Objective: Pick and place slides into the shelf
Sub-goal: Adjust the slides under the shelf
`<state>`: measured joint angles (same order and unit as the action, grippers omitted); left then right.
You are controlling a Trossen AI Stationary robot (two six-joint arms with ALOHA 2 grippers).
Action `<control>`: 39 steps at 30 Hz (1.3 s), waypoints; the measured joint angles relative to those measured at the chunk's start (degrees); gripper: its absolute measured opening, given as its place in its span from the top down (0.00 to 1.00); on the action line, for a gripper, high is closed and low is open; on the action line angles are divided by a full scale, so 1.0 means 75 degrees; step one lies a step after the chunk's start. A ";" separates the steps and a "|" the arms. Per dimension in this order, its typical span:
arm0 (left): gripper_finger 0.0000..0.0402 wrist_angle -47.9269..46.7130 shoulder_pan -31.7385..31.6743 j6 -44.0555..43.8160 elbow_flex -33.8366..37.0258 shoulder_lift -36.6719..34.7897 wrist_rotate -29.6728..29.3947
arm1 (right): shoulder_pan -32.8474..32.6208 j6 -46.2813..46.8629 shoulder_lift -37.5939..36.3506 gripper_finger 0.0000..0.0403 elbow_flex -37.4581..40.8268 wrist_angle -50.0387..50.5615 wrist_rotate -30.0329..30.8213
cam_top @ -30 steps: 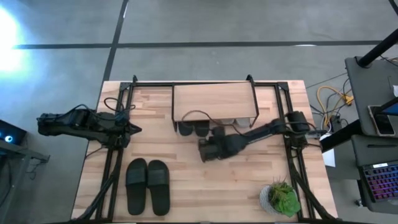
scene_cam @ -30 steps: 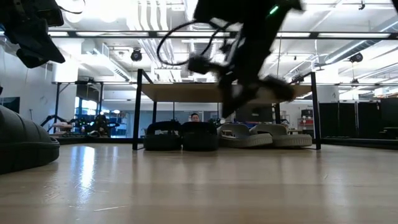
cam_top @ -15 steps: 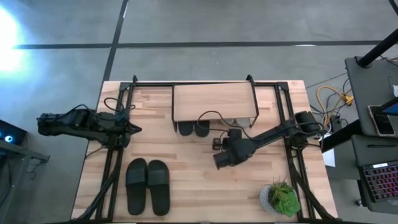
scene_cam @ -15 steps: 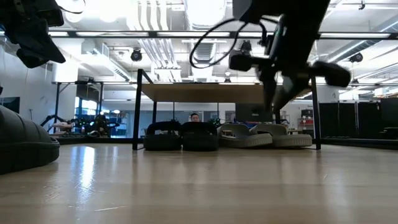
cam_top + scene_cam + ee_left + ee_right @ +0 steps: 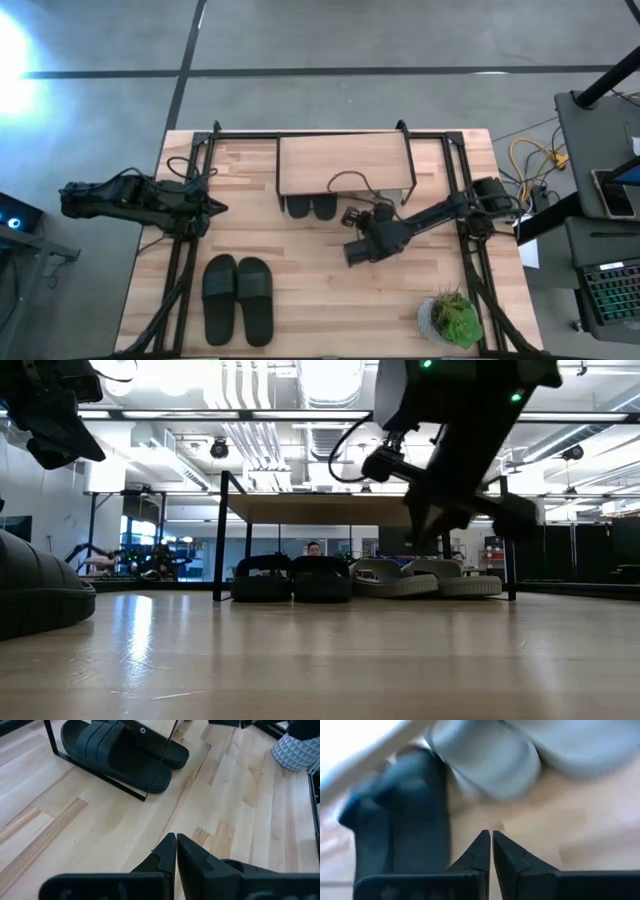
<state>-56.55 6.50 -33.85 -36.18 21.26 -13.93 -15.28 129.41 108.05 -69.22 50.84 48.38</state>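
The shelf (image 5: 345, 165) (image 5: 320, 508) stands at the table's far middle. Under it, soles on the tabletop, sit a black pair of slides (image 5: 290, 582) (image 5: 310, 208) and a light grey pair (image 5: 425, 580) (image 5: 490, 765). Another black pair (image 5: 237, 298) (image 5: 120, 750) lies flat near the front left. My right gripper (image 5: 350, 240) (image 5: 425, 530) (image 5: 487, 834) hangs shut and empty just in front of the shelf, above bare wood, with a black slide (image 5: 400, 810) beside it. My left gripper (image 5: 213, 208) (image 5: 176, 836) waits shut at the table's left side.
A potted green plant (image 5: 450, 318) (image 5: 295, 750) stands in the near right corner. Black frame rails (image 5: 185, 250) run along both sides of the table. A person (image 5: 313, 548) shows far beyond the table. Bare wood lies between the shelf and the front edge.
My right gripper has moved along the shelf's front toward the table's right edge, and its wrist has rolled. The slides under the shelf and the pair on the table have stayed where they were.
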 joint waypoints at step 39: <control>1.00 0.0006 0.0000 0.0006 0.0000 0.0009 0.0006 | 0.1003 -0.3460 0.2187 0.97 -0.0041 -0.0536 0.1922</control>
<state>-56.51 6.50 -33.80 -36.18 21.32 -13.89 -7.76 103.47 124.46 -69.53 46.82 62.80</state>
